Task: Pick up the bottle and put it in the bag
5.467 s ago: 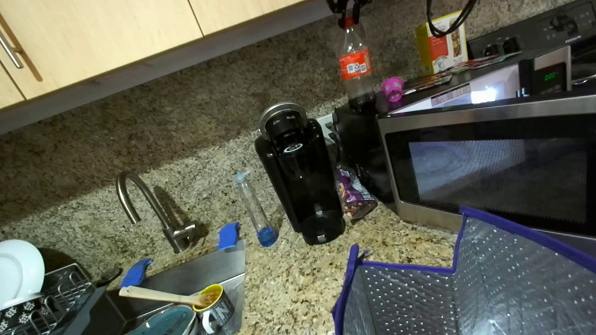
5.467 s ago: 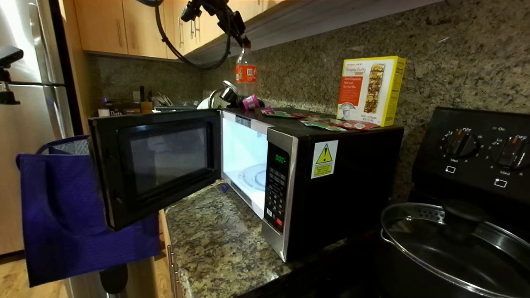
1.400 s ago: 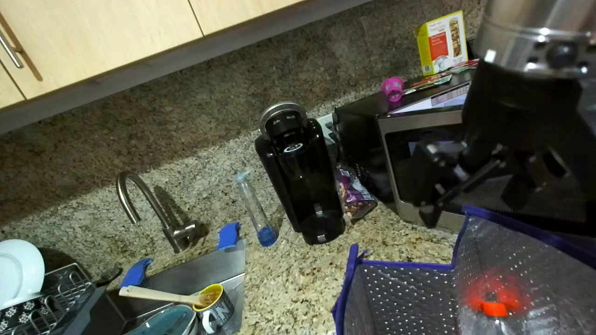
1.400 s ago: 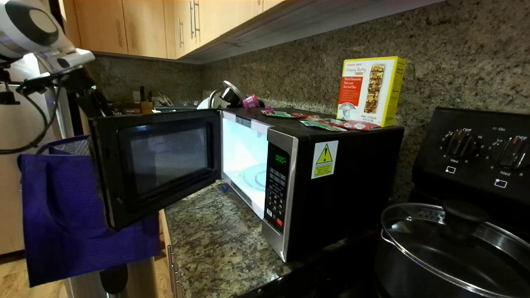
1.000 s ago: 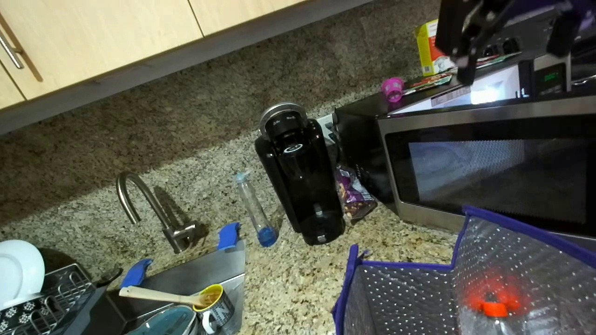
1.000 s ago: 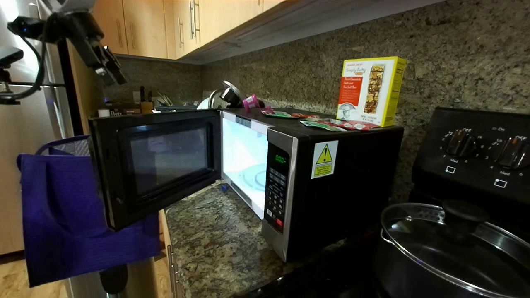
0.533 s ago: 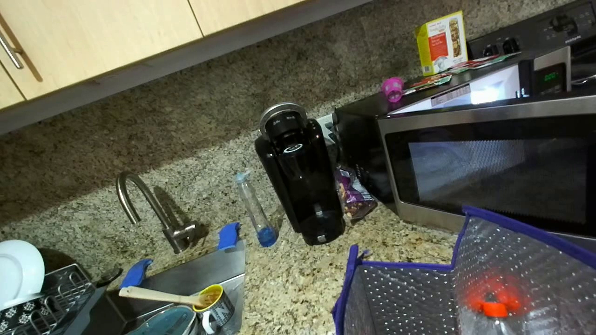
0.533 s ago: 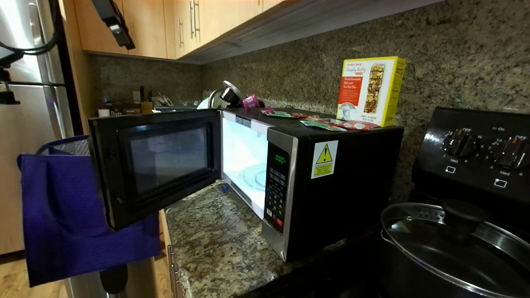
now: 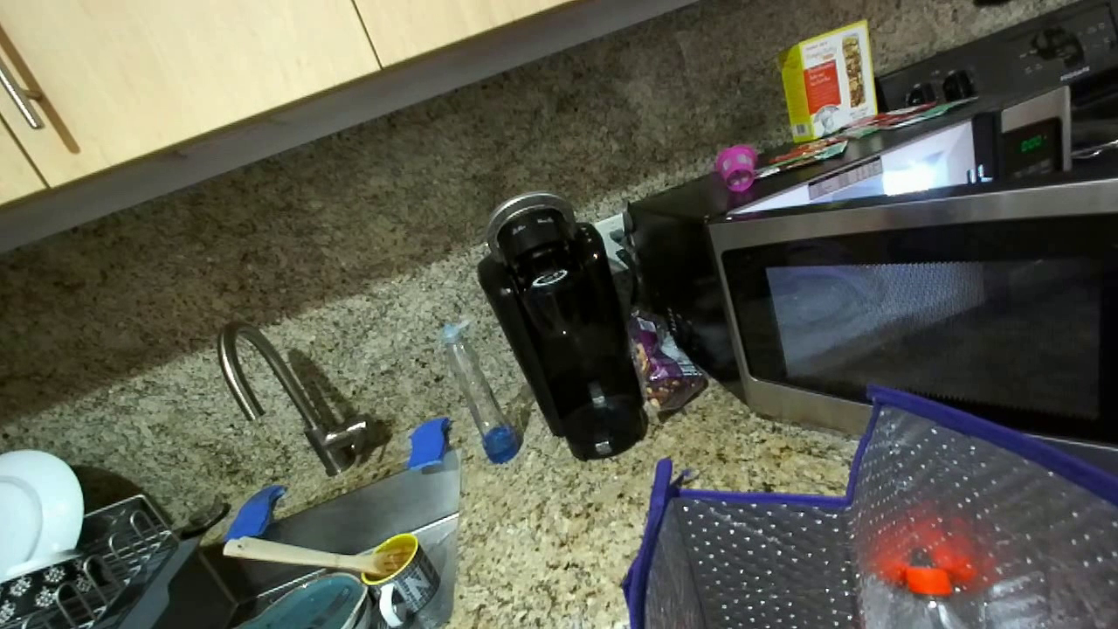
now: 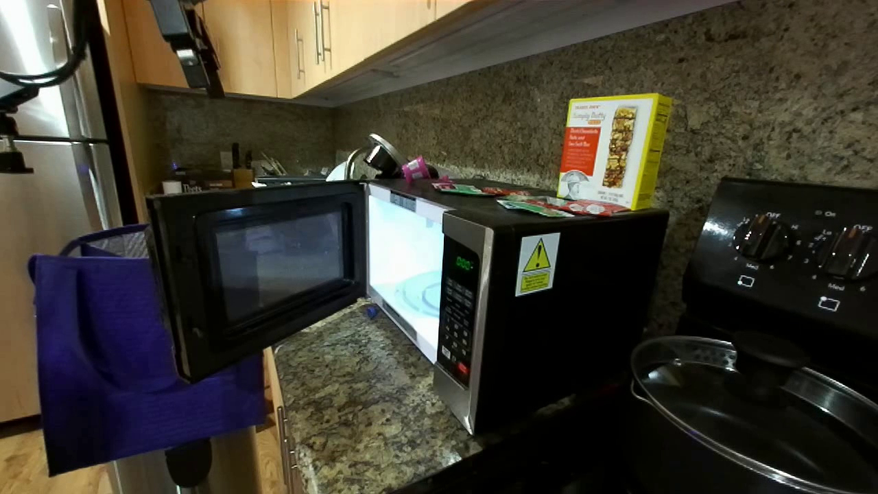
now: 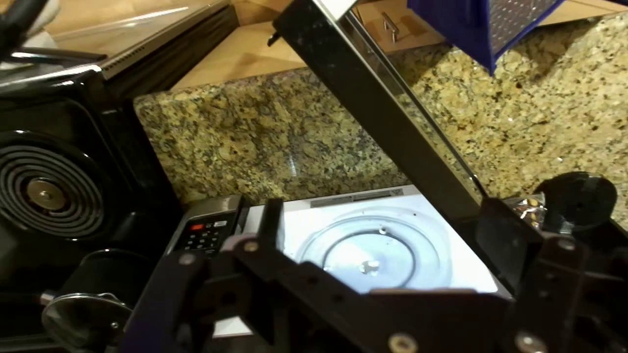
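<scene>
The bag (image 9: 760,559) stands with its mouth open, silvery lining and blue-purple trim showing; in an exterior view its blue outside (image 10: 123,357) is partly behind the microwave door. Inside the bag is the bottle (image 9: 928,581), its red cap up and its clear shoulder cut off by the frame edge; a red blur shows on the lining around it. My gripper (image 11: 387,230) is open, with nothing between its fingers, and looks down over the microwave in the wrist view. In an exterior view the gripper (image 10: 202,72) hangs high above the bag, apart from the bottle.
The microwave (image 10: 569,329) has its door (image 10: 260,274) swung out towards the bag. A snack box (image 10: 610,151) and packets stand on top. Beside it are a coffee maker (image 9: 568,332), a thin clear tube (image 9: 476,389) and a pot (image 10: 741,412) on the stove.
The bottle, earlier gripped over the far end of the microwave, is in the bag and released. The gripper has risen away from the bag and slowed in the last half second.
</scene>
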